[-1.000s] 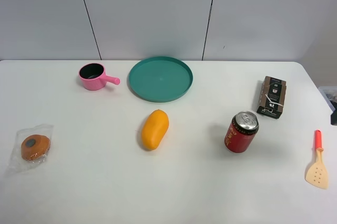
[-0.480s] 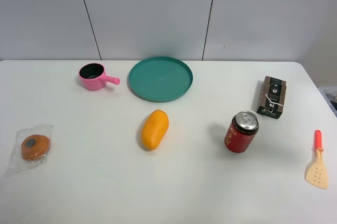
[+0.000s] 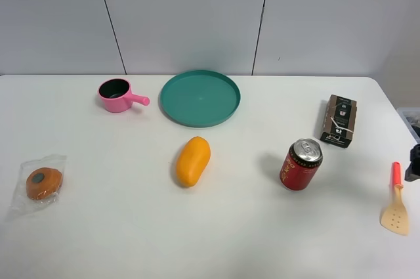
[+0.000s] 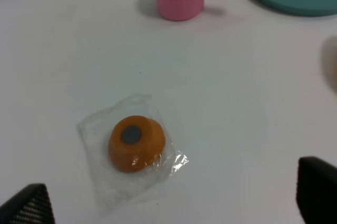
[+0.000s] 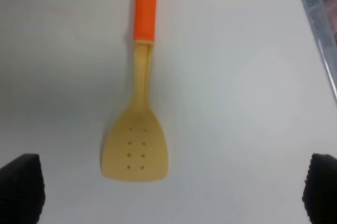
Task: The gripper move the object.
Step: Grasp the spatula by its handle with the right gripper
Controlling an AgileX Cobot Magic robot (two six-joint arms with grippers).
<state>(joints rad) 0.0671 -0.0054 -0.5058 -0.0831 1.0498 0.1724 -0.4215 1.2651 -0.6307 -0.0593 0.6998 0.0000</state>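
The object, a toy spatula with a beige slotted blade and an orange-red handle, lies flat near the table's right edge. Only a black part of my right gripper shows in the high view, at the right border beside the handle's far end. In the right wrist view the right gripper is open and empty. The spatula lies on the table between its two dark fingertips without touching them. My left gripper is open and empty above a wrapped orange item.
A red can stands left of the spatula, with a dark box behind it. An orange-yellow fruit, a teal plate, a pink pot and the wrapped orange item lie further left. A clear bin sits off the table's right edge.
The right gripper's black tip left the high view's right edge half a second ago and is back now, lower, beside the spatula's handle. Nothing on the table has moved.
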